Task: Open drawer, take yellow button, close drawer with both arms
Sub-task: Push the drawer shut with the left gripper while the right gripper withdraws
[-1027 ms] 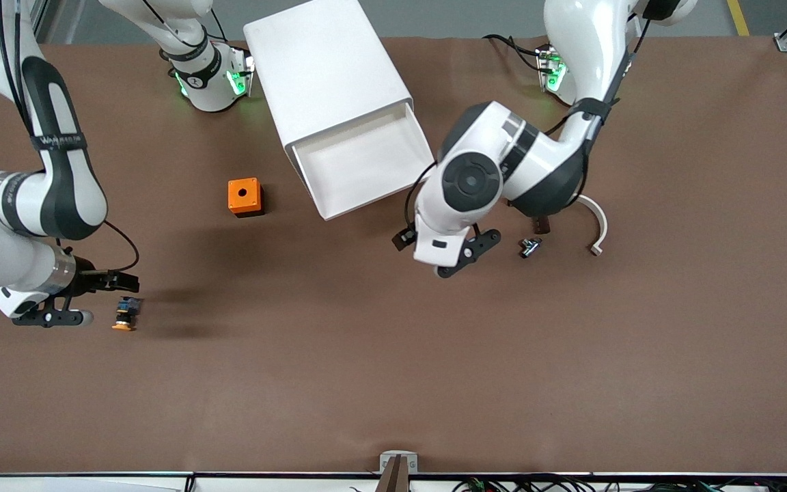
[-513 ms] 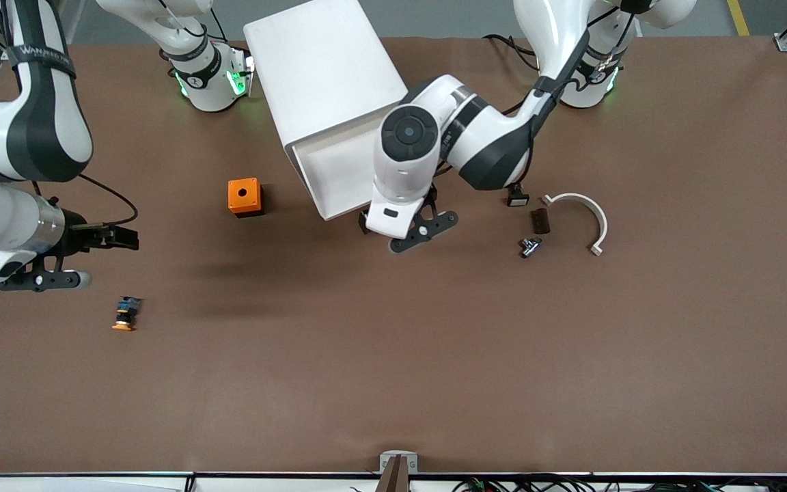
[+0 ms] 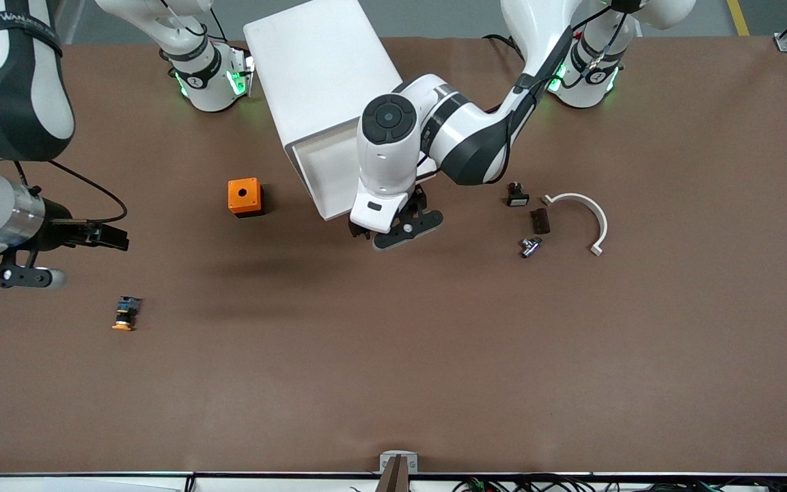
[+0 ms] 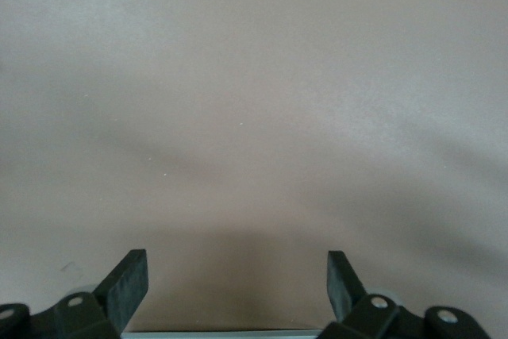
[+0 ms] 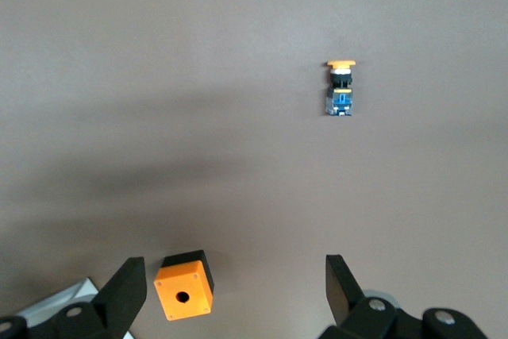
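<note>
Both grippers are standing wide and empty; left gripper (image 3: 400, 229) is in the air by the drawer (image 3: 328, 171) front.

"WANDA…" strap on right arm (image 3: 21, 102)

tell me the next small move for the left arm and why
Probably ease the open left gripper against the front of the drawer and push it shut. The drawer is pulled out and looks empty, the button lies on the table, and the open right gripper holds nothing, above the table near it.
</note>
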You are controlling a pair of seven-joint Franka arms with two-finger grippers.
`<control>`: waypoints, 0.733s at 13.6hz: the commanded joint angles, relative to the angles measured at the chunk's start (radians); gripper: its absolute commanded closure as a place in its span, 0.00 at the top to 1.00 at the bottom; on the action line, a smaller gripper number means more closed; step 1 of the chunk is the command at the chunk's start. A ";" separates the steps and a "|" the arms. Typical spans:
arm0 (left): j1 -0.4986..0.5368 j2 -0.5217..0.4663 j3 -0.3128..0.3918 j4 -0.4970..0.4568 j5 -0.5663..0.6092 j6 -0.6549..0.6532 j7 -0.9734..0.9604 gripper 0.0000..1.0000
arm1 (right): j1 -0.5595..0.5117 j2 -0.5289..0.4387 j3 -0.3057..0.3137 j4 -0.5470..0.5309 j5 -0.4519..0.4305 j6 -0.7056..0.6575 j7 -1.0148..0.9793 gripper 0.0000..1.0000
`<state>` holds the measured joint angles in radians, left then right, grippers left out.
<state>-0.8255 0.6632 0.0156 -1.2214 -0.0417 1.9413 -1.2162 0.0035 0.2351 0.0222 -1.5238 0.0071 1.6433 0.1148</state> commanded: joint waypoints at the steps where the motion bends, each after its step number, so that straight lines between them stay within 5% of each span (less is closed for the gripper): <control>1: -0.010 -0.022 0.003 -0.085 0.023 0.086 -0.003 0.99 | -0.019 0.026 -0.001 0.062 0.062 -0.027 0.017 1.00; 10: -0.017 -0.114 -0.117 -0.227 0.023 0.088 -0.040 0.99 | -0.027 -0.017 -0.001 0.074 0.054 -0.124 0.011 1.00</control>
<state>-0.8396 0.5915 -0.0758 -1.3918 -0.0402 2.0211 -1.2228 -0.0132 0.2372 0.0093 -1.4574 0.0566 1.5649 0.1249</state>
